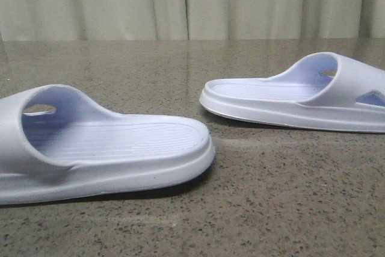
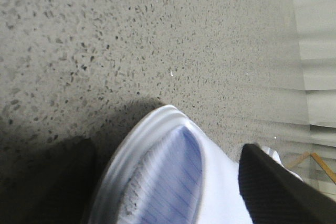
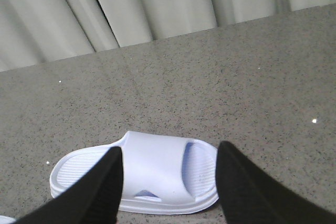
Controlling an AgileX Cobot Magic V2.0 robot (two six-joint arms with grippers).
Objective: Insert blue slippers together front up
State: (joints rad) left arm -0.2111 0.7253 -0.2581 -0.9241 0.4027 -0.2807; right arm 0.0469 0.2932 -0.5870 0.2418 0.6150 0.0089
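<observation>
The near slipper (image 1: 102, 142) lies flat on the speckled worktop (image 1: 271, 209), heel pointing toward the far slipper (image 1: 301, 94), which sits well apart, beyond it and to its right. The left gripper (image 2: 168, 182) straddles the near slipper, fingers spread, nothing clamped. The right gripper (image 3: 168, 182) hangs released above the far slipper's strap. To do well, I'd close squarely across each sole before lifting, so neither slipper twists.

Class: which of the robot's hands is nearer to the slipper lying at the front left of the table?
Left. The left hand has its fingers on either side of that slipper; the right hand hovers by the other slipper.
</observation>
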